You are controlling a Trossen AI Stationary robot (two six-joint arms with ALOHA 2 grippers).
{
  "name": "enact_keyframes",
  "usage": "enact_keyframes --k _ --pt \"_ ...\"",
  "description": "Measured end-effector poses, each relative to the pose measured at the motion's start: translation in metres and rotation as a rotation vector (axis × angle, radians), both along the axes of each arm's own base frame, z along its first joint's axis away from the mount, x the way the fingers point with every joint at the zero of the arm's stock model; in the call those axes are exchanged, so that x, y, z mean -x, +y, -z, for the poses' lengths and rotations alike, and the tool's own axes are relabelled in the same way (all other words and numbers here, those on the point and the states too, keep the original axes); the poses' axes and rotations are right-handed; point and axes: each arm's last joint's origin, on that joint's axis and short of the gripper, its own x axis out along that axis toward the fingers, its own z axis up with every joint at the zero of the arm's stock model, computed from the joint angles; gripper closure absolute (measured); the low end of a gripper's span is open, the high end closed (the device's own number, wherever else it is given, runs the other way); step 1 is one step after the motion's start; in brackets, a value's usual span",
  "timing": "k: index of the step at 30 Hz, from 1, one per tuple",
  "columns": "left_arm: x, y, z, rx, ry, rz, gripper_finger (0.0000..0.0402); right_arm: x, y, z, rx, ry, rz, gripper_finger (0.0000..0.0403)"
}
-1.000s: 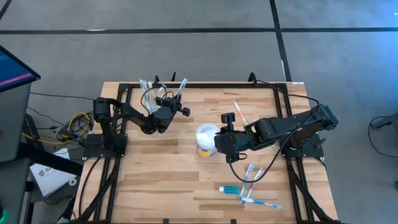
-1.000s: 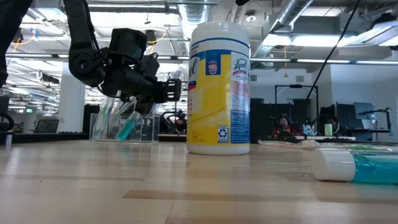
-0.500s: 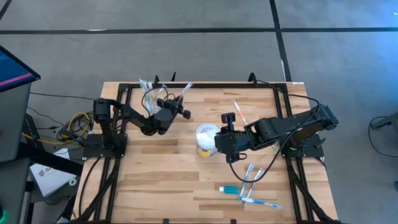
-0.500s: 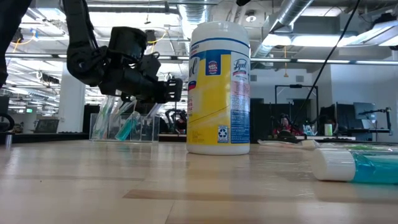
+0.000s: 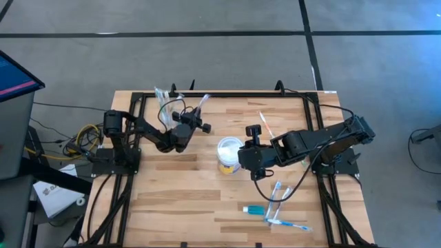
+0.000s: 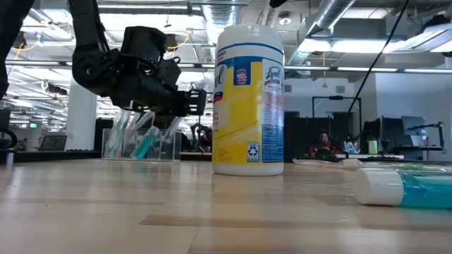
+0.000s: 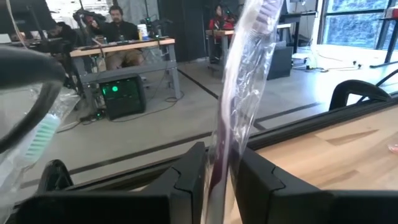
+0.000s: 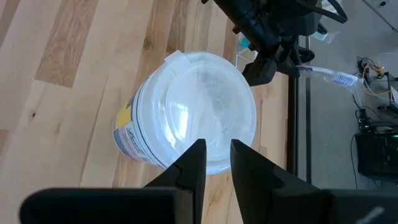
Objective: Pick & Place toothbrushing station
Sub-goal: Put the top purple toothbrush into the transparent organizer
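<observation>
High view: the left gripper hangs just beside the toothbrushing station, which stands at the far left edge of the table. It carries a wrapped toothbrush whose head now points toward the far rail, more upright than half a second ago, when it leaned away from the station. The arm has also shifted a little toward the near edge of the table, so I judge the brush is being lined up for a cup. The right gripper waits against the wipes tub, unmoved.

Low view: the left gripper hovers in front of the clear station, at the same height as before.

Left wrist view: the fingers are nearly closed, pinching the wrapped toothbrush at its lower end. A second wrapped brush shows close by.

Right wrist view: the right fingers stand slightly apart over the tub lid, holding nothing.
</observation>
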Motion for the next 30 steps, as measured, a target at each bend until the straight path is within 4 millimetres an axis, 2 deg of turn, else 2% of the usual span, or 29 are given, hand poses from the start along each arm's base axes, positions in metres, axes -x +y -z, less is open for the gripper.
enact_keyframes --k 23,30 --pt "0.000 -0.025 -0.001 -0.043 0.070 -0.121 0.0334 0.001 0.000 0.001 -0.009 0.008 0.019 0.0339" --pt "0.003 -0.035 -0.022 -0.066 0.066 -0.110 0.0334 0.002 0.000 0.001 -0.018 0.008 0.032 0.0339"
